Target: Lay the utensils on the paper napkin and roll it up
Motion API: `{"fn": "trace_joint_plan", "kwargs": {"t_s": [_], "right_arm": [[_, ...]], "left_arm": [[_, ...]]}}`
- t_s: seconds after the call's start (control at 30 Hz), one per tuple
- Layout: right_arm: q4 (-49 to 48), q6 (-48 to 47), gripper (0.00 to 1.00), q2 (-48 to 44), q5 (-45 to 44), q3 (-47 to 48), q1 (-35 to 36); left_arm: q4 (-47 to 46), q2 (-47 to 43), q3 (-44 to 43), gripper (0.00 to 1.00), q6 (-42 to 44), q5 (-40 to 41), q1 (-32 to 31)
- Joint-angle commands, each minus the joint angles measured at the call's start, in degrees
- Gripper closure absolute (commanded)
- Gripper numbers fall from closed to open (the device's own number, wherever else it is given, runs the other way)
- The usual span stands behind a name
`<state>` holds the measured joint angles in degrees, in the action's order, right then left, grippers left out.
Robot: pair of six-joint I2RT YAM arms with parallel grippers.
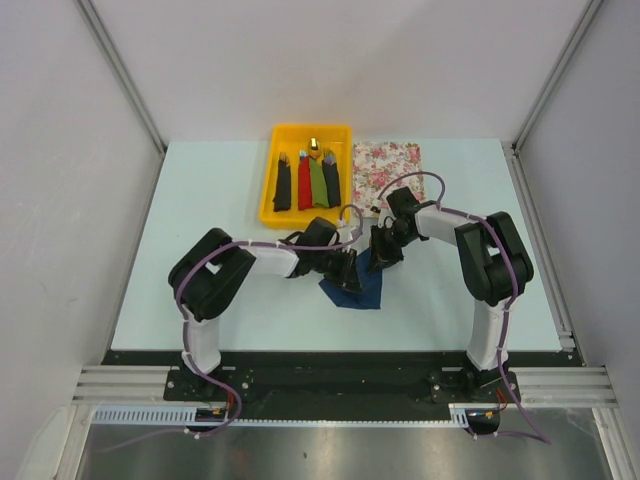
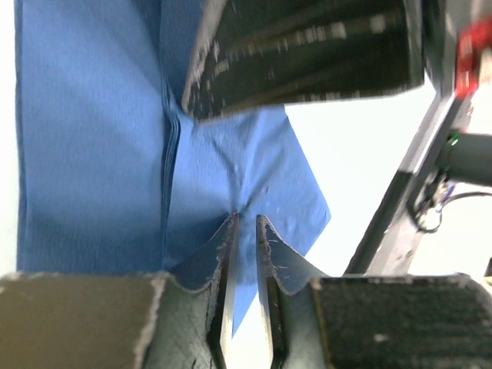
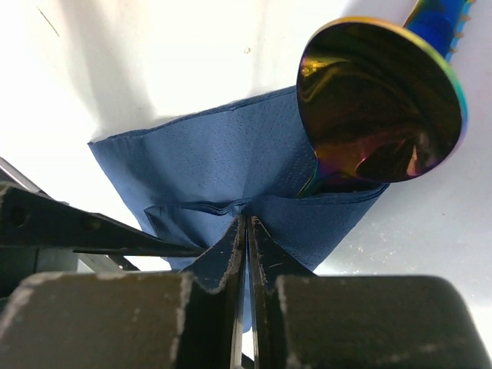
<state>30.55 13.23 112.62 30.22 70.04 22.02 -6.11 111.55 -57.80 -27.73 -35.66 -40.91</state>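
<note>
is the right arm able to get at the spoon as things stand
Probably not yet: the right tool is pinched shut on the paper napkin. The spoon lies just ahead, bowl bare, once it lets go.

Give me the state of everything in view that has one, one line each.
Paper napkin: folded over, spoon tucked inside.
Spoon: bowl protruding from the napkin's fold.
Left tool: narrowly parted at the napkin.
Right tool: shut, pinching the napkin's fold.
Yellow tray: holding coloured bundles.
</note>
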Motion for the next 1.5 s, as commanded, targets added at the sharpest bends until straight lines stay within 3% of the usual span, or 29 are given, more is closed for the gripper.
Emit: {"fn": "trace_joint_plan", "kwargs": {"t_s": [0.0, 0.23, 0.4, 0.5, 0.53, 0.63, 0.8, 0.93, 1.47], "right_arm": [[-2.3, -3.4, 0.92, 4.2, -7.0, -2.6, 0.7], [-2.4, -3.7, 0.93, 4.2, -6.8, -2.5, 0.9], [-2.8, -4.4, 0.93, 3.9, -7.1, -2.3, 1.4], [-3.0, -5.3, 0.94, 3.5, -7.3, -2.5, 1.8], [-3.2, -5.6, 0.95, 3.3, -7.4, -2.5, 2.0], [-3.6, -5.9, 0.95, 3.0, -7.7, -3.0, 2.1], [-4.4, -5.6, 0.96, 3.0, -8.1, -3.7, 2.3], [-4.6, -5.3, 0.96, 3.1, -8.2, -3.9, 2.4], [-5.4, -4.4, 0.96, 4.0, -9.0, -3.2, 2.8]], "left_arm": [[5.0, -4.3, 2.6, 0.79, 8.2, 2.4, -1.8], [8.9, 1.6, 1.3, 0.84, 8.6, 3.5, -3.0], [13.2, 0.4, -0.3, 0.84, 11.3, 5.6, -3.0], [11.7, -5.4, 1.6, 0.71, 13.7, 4.2, -2.1], [8.9, -11.0, 4.7, 0.57, 13.6, 3.6, -1.4], [9.9, -18.1, 8.1, 0.4, 13.2, 1.7, 2.6], [15.2, -19.9, 10.0, 0.3, 11.8, 0.3, 12.9], [17.1, -17.9, 11.0, 0.25, 13.0, 0.1, 16.0], [2.3, -2.0, 6.7, 0.32, 0.4, -8.1, 10.6]]}}
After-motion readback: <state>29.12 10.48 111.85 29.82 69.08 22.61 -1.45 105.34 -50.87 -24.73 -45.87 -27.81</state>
